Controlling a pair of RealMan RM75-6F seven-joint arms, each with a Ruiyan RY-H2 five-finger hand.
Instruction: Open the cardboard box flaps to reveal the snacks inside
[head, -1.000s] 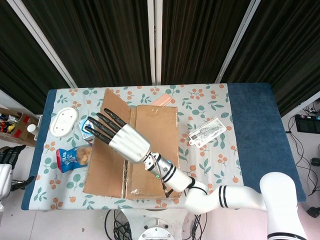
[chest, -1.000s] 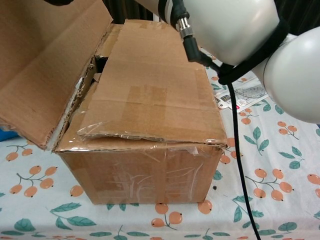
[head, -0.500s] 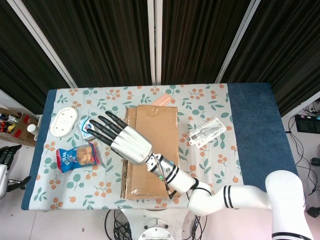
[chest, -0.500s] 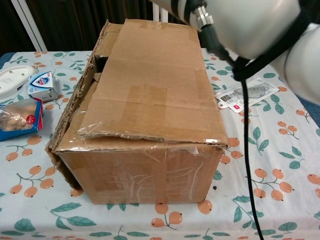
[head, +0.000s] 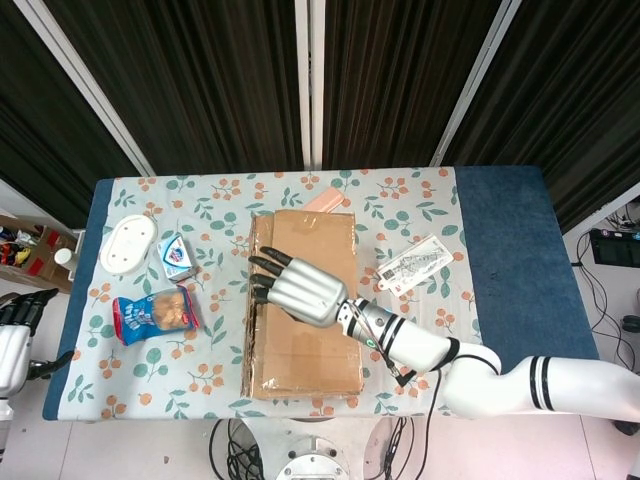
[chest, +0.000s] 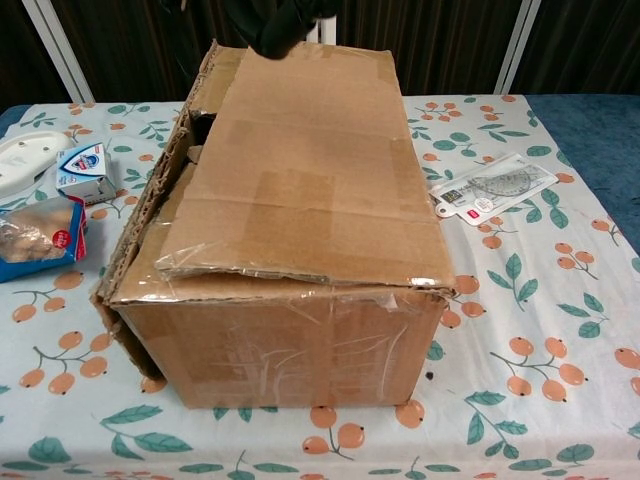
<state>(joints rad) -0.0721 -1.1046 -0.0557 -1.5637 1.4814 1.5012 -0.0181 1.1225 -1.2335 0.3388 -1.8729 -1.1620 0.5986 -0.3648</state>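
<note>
The right hand hovers over the cardboard box, fingers mostly curled and holding nothing, dark fingertips above its top flap. The box stands mid-table, near the front edge. The left hand hangs off the table's left edge; its fingers are open.

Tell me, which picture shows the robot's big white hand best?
The head view. There the whole right hand shows from above, over the cardboard box, with its dark fingers pointing left and mostly curled. The chest view catches only the dark fingers at the top edge, above the box's far end.
</note>
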